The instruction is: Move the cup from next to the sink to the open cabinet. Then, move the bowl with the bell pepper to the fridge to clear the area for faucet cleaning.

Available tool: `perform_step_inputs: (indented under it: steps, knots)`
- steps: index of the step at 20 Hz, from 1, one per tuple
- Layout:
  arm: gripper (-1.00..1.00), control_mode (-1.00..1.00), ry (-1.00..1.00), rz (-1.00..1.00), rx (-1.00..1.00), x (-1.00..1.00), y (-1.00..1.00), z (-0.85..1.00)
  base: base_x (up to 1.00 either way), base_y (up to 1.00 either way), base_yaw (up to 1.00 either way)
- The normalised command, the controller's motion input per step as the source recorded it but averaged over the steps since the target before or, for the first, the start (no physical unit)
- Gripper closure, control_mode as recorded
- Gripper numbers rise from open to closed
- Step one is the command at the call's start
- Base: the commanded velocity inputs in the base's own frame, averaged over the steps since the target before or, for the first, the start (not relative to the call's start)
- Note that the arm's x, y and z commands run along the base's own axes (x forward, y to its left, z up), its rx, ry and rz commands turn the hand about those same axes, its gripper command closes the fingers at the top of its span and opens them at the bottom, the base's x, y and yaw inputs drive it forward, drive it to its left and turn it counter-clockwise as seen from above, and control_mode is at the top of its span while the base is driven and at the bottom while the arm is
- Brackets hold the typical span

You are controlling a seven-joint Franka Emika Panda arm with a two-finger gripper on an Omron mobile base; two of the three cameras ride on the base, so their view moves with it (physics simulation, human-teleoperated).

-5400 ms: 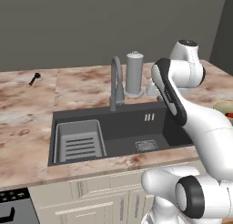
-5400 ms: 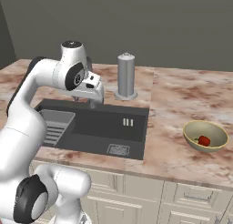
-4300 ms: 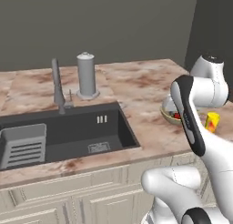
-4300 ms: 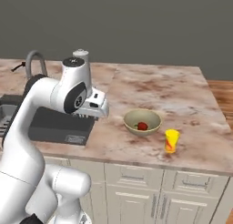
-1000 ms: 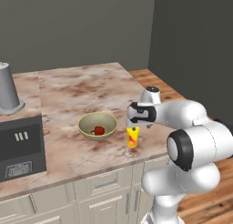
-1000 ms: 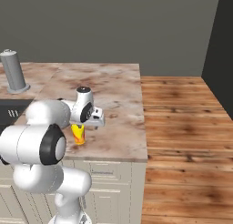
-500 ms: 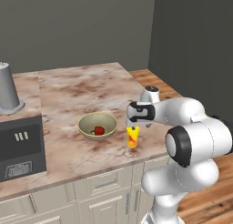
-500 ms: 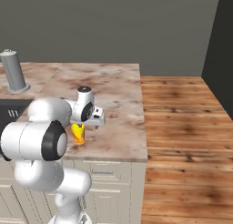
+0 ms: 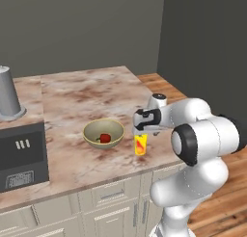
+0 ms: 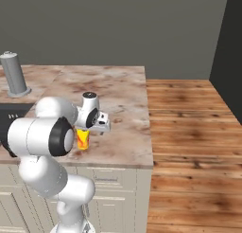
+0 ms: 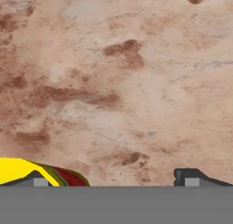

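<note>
- The cup [image 9: 140, 145] stands upright on the bench [image 9: 82, 94], near its front edge, just beside the bowl [image 9: 103, 134].
- The fingers [image 11: 109, 178] are spread wide, holding nothing, and hover low over the cup.
- In the hand view the cup sits off-centre, at one finger: descend now and you may tip it off the edge.

On the tabletop [image 9: 82, 94] you've got the cup [image 9: 140, 145] standing near the front edge, with the bowl [image 9: 103, 134] just beside it on its left in the left base view, a bit further back. The bell pepper [image 9: 104, 138] sits in the bowl. The pincer [image 9: 140, 131] hangs right over the cup. Further left is the sink [image 9: 21, 156], and behind it an upright cylinder [image 9: 8, 100] stands on the tabletop.
</note>
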Motion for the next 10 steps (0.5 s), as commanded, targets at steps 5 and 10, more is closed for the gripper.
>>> perform_step_inputs:
  steps: [5, 10]
  knots:
    - [1.00, -1.00, -0.01, 0.00, 0.01, 0.00, 0.12, -0.07, 0.00, 0.00, 0.00]
    - [1.00, -1.00, -0.01, 0.00, 0.00, -0.04, 0.00, 0.00, 0.00, 0.00, 0.00]
